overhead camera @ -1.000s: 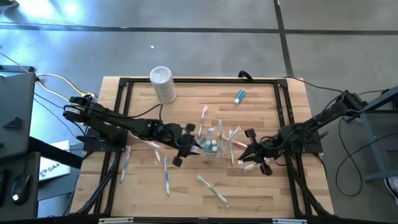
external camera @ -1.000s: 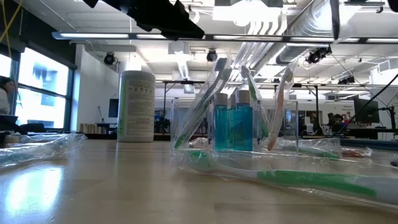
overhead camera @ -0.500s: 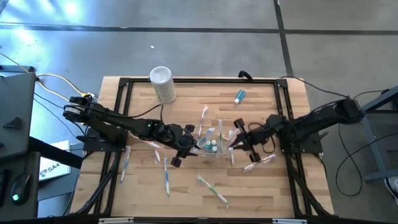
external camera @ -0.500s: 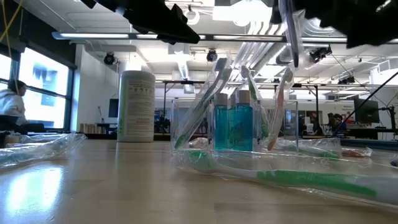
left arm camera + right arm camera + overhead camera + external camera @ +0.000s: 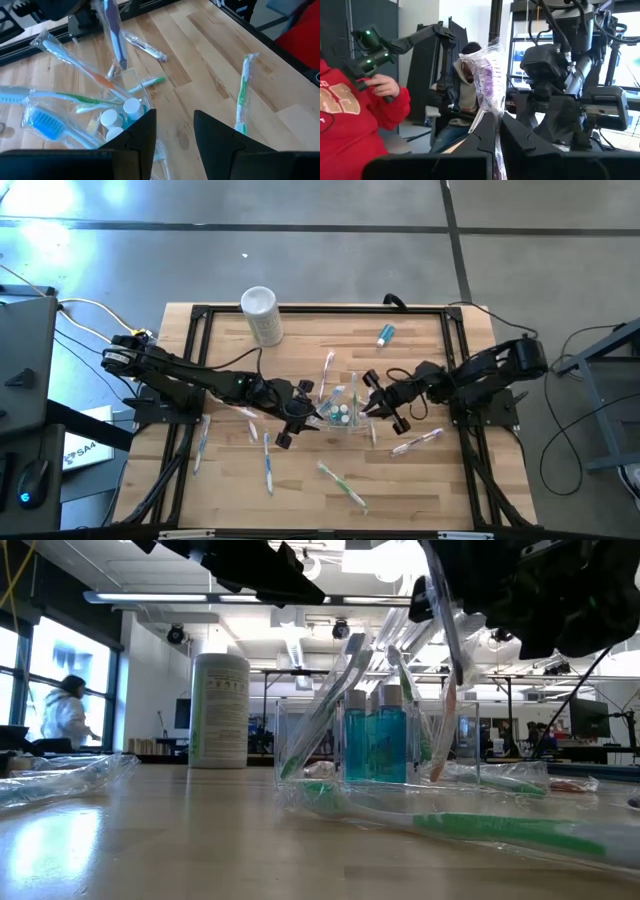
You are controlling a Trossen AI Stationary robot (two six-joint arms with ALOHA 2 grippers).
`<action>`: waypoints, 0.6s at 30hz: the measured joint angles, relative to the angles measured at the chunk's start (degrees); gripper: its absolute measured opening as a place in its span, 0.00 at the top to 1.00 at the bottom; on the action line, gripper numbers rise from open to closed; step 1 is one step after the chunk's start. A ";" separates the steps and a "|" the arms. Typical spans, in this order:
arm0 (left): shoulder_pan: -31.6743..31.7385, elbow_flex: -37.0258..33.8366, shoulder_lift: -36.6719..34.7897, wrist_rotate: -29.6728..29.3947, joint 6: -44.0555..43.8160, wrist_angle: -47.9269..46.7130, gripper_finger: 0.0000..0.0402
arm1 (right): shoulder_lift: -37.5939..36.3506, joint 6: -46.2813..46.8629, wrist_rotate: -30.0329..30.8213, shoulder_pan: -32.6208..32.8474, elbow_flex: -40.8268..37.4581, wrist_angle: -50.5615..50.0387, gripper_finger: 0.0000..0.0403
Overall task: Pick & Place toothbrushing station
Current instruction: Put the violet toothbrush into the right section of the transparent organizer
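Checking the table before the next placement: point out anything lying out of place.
Several wrapped toothbrushes lie loose on the table outside the clear cup: a blue one, a green one, a pink one. One toothpaste tube lies alone near the far edge. The right gripper holds a toothbrush over the cup.

Cup (image 5: 343, 415) flanked by both grippers

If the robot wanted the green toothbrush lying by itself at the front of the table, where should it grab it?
Probably around the middle of the green toothbrush, coming straight down from above. It lies flat and slanted on the table, apart from the others, so fingers could close across its narrow width. Its wrapper may be slippery.
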 joint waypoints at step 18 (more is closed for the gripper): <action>0.00 0.00 0.00 0.11 -0.01 -0.33 0.69 | 1.97 1.46 0.17 -2.56 1.03 -0.84 0.99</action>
